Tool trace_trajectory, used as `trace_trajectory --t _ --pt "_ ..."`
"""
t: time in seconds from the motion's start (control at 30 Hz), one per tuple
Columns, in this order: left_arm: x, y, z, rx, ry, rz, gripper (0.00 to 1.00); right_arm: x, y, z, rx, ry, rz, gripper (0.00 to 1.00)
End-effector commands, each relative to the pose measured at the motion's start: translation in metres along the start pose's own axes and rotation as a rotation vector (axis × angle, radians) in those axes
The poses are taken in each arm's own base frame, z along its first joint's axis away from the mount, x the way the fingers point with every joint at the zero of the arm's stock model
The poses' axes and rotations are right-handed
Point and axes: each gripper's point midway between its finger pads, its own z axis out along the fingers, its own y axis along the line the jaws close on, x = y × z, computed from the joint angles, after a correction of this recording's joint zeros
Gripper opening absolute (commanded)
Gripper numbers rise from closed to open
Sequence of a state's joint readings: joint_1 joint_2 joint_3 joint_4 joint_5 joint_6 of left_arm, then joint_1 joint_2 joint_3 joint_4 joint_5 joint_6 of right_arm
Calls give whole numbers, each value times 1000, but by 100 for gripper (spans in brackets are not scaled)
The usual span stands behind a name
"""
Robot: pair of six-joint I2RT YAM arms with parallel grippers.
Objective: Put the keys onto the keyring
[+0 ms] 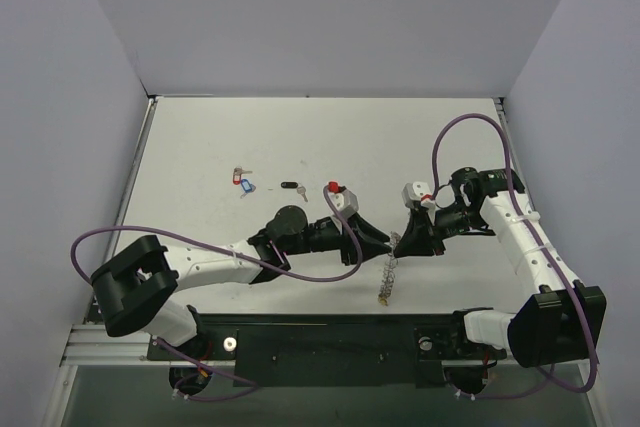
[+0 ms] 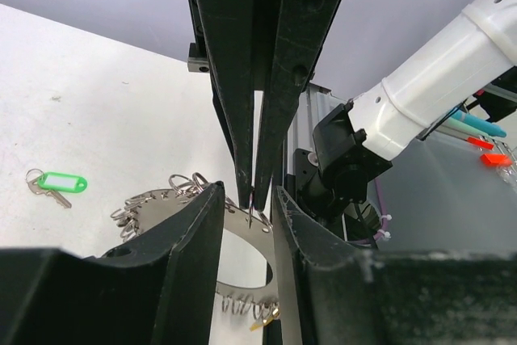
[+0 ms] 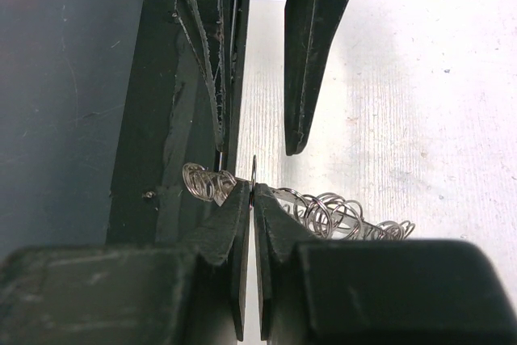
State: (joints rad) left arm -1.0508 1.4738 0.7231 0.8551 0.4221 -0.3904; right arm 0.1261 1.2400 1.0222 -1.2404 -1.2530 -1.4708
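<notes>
At frame centre, right hand clamped on the rim of the keyring; left hand apart, straddling it.

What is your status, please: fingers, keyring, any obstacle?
Right gripper shut on the keyring rim. Left gripper open, fingers astride that same spot. Loose keys lie apart, untouched. No obstruction seen.

The keyring is largely hidden behind the left gripper's fingers in the left wrist view, and the keys in the top view are small but can be made out.
</notes>
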Motion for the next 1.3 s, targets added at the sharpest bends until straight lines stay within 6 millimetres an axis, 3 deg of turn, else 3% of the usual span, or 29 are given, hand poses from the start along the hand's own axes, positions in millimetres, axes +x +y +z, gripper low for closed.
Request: trace_trajectory --t 0.0,0.17,0.7,1.27 --pt "-19 -9 -3 38 -84 28 40 -16 11 -1 -12 -71 33 0" --pt "-7 -6 -2 39 -50 22 41 -16 11 -1 -9 -77 38 0" --pt "2 -3 10 39 -6 15 39 -16 10 -1 -6 -82 42 0" --pt "9 -4 15 54 29 10 23 -17 10 -1 -4 -84 41 0"
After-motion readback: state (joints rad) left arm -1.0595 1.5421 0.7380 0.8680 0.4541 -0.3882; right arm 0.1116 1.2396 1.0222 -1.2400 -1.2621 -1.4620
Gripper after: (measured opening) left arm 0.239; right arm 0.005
